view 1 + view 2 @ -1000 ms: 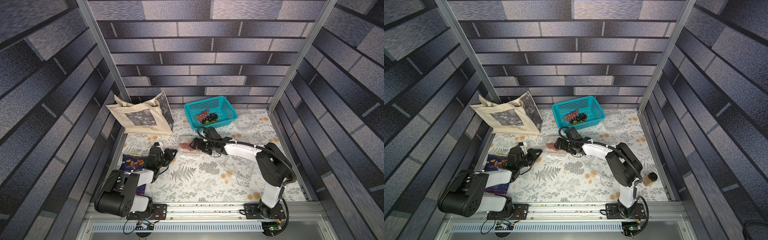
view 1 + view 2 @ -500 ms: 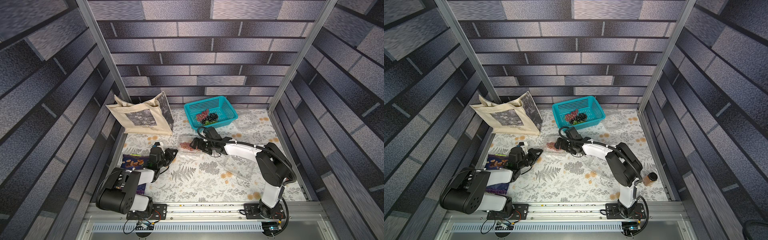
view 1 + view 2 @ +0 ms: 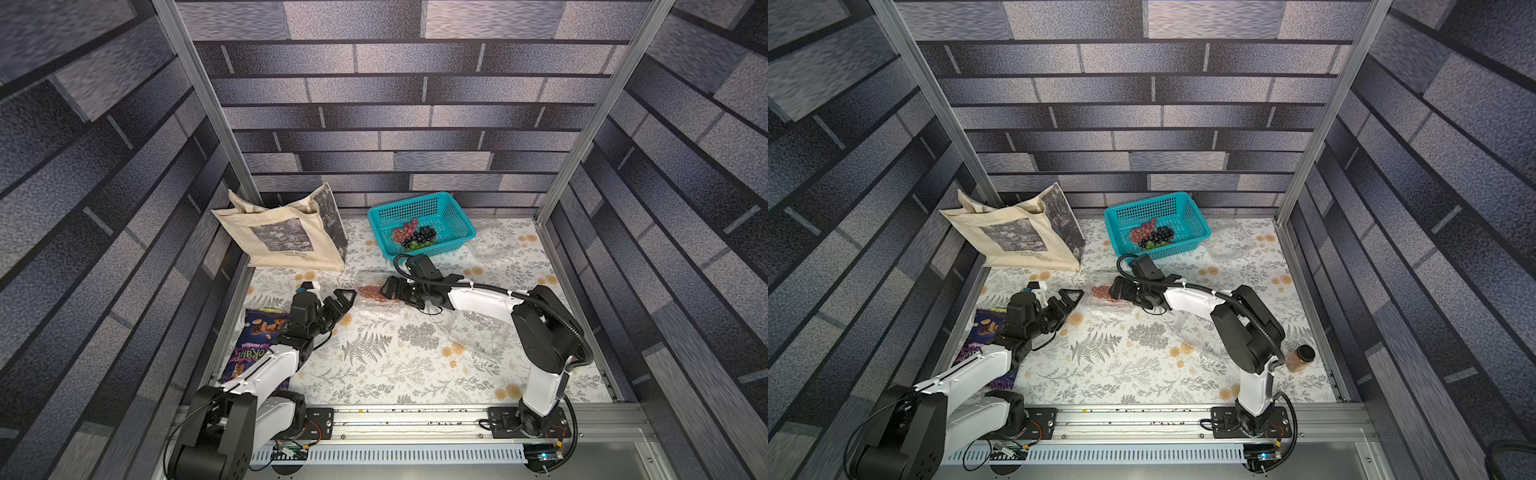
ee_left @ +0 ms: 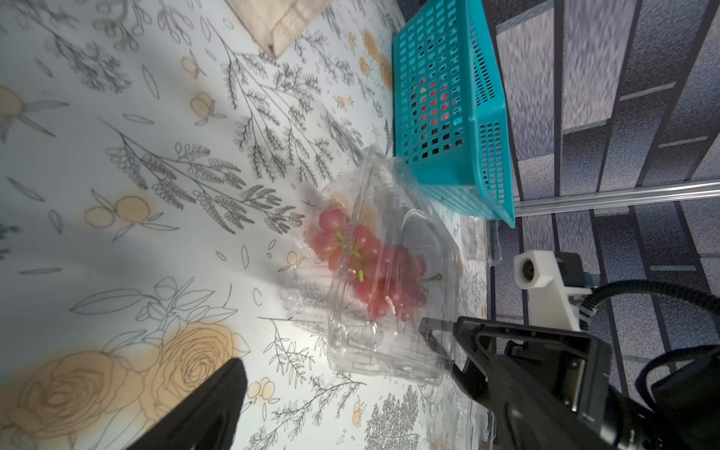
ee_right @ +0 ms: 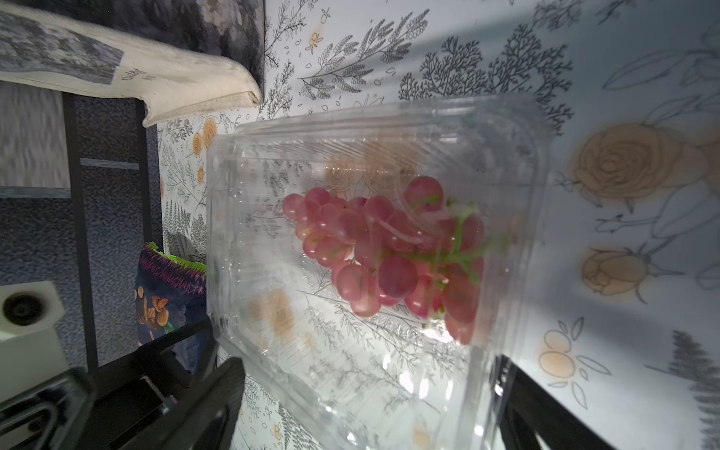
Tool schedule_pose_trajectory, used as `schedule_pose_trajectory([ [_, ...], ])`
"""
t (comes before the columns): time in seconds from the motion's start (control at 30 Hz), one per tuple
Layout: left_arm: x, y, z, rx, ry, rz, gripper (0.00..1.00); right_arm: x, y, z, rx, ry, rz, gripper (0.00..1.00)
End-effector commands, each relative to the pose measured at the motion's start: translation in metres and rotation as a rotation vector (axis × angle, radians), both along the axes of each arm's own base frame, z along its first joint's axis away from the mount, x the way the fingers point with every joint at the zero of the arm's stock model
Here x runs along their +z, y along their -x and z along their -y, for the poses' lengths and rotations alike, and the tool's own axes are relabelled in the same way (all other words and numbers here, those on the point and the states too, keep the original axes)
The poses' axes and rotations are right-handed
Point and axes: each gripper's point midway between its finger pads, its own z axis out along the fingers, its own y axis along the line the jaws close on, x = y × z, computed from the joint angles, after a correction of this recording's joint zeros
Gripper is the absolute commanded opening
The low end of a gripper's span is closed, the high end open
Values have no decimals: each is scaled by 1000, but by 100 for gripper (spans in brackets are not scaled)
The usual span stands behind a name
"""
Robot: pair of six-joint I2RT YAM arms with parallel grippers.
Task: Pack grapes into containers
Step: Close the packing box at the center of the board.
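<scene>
A clear container (image 3: pixel 376 296) (image 3: pixel 1105 297) lies mid-table with a bunch of red-pink grapes (image 5: pixel 382 249) (image 4: pixel 370 265) inside. My right gripper (image 3: pixel 387 289) (image 3: pixel 1115 291) (image 5: pixel 370 389) is open, one finger on each side of the container's near end (image 5: pixel 272 195). I cannot tell whether the pads press on it. My left gripper (image 3: pixel 338 301) (image 3: pixel 1065 303) (image 4: pixel 350 389) is open with nothing in it, a short way left of the container (image 4: pixel 389 350). More grapes (image 3: pixel 415 237) (image 3: pixel 1152 235), red, dark and green, lie in the teal basket (image 3: pixel 440 208).
An empty clear container (image 3: pixel 478 336) lies by the right arm, and another (image 3: pixel 496 245) lies right of the basket. A beige tote bag (image 3: pixel 282 237) stands at the back left. A purple snack bag (image 3: pixel 257 345) lies under the left arm. A brown jar (image 3: pixel 1300 359) stands at the right edge.
My left gripper's jaws now stand apart. The right arm and the container with the red grapes have not moved.
</scene>
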Motion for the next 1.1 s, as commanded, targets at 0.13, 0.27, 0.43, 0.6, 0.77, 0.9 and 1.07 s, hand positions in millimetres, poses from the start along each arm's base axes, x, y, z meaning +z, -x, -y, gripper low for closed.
schedule_pose_trajectory([
  [0.13, 9, 6, -18, 34, -29, -79, 100, 5, -3, -4, 2, 19, -5, 99],
  [0.27, 15, 8, -17, 23, -5, -88, 100, 4, -9, -13, -11, 7, -32, 99],
  [0.43, 16, 14, -13, 1, 12, -122, 100, 9, -9, -37, 6, -22, -55, 99],
  [0.6, 27, 22, -13, -9, 8, -136, 100, 15, -9, -49, 13, -12, -69, 99],
  [0.77, 44, 32, -14, -35, -28, -133, 100, 40, -6, -24, -14, 62, -18, 100],
  [0.9, 50, 34, -13, -55, -48, -109, 100, 79, 4, 13, -2, 155, 80, 100],
  [1.07, 63, 27, -4, -109, -39, -48, 100, 109, 5, 80, -41, 237, 119, 100],
])
